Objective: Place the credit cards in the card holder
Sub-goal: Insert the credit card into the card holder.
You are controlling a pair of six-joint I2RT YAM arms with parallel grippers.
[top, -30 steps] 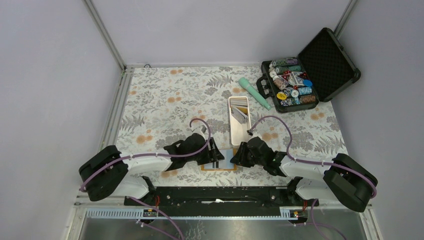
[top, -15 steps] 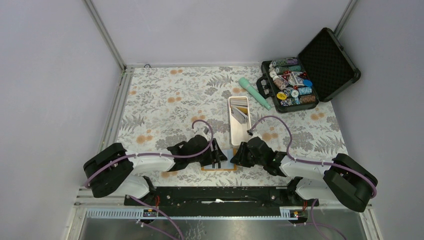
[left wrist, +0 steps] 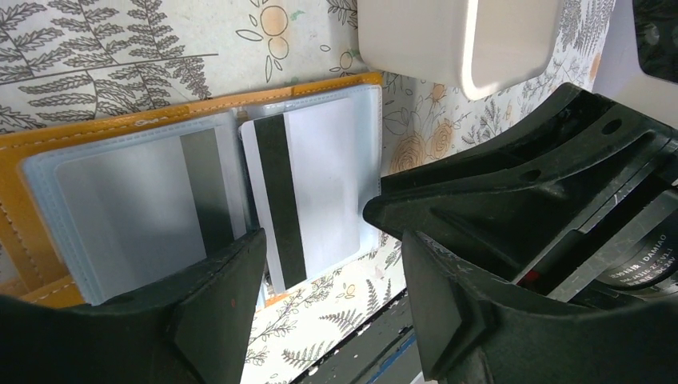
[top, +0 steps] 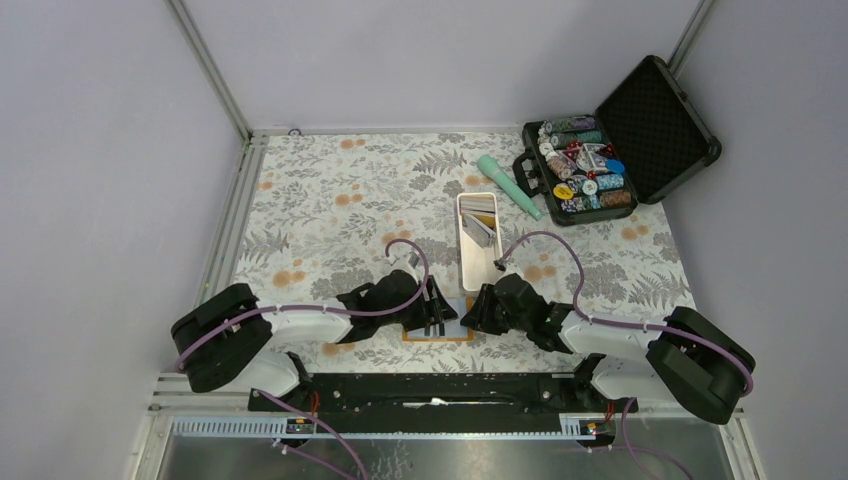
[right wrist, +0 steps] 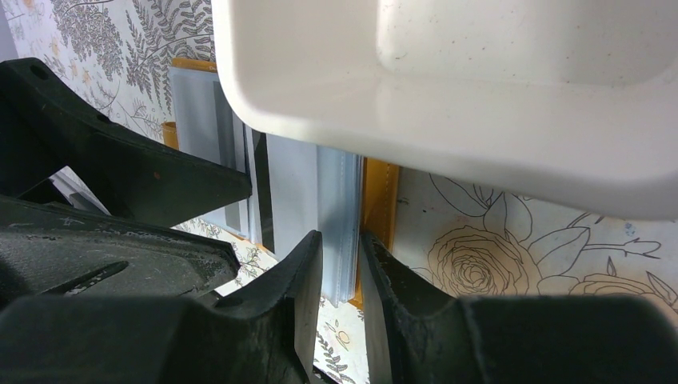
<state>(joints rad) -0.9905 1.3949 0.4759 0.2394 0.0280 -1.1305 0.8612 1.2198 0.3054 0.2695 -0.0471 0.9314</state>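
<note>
1. The left gripper (top: 436, 312), at lower centre of the top view, hangs over the open card holder (left wrist: 20, 200) with its fingers spread apart.
2. A grey credit card (left wrist: 136, 200) fills the holder's left clear pocket, and a white credit card (left wrist: 320, 184) with a black stripe lies at the right one.
3. The right gripper (right wrist: 342, 272), just right of centre, is pinched on the holder's clear pocket edge.
4. The white tray (top: 466, 262) stands just above the holder, holding more cards (top: 480, 228).
</note>
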